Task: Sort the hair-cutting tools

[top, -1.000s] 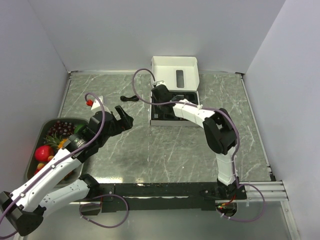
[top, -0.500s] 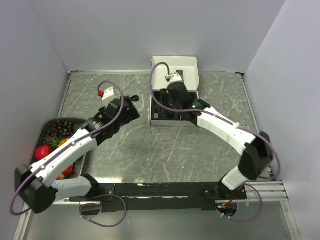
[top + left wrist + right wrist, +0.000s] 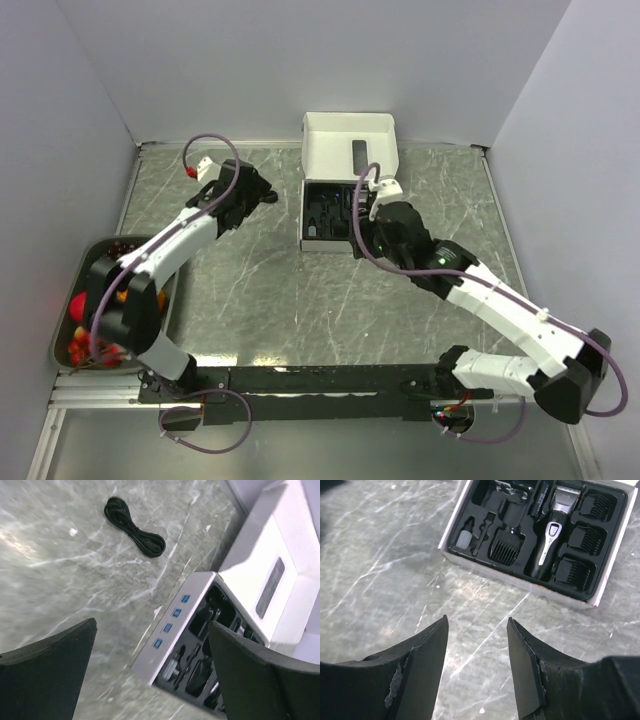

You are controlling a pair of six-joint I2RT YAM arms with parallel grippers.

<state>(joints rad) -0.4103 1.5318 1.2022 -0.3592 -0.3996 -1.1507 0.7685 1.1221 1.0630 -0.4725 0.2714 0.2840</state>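
Far left there's a tray of fruit (image 3: 58, 330), which has nothing to do with this job. Next along, the left fingers (image 3: 255, 190) are spread as wide as they go with nothing in them, hanging over the worktop (image 3: 280, 300). The cable (image 3: 134, 527) lies loose on the worktop just ahead of them, a bit off to the left in the wrist view and left of the box (image 3: 520, 580). It's bundled into a long thin loop and runs diagonally across that view, so it isn't lined up square with the fingers. My guess is the wrist needs a bit of a turn so they close across the thin side of the loop. The left arm is clearly the nearer one for this, and nothing sits between the fingers and the cable. The box corner is close on the right though, so there's not much room to swing that way.

Over in the box, the clipper (image 3: 549, 532) and the comb guards (image 3: 505, 550) sit in their slots. The right fingers (image 3: 368, 232) are partly apart and hold nothing, hanging over bare worktop just short of the box's near edge.
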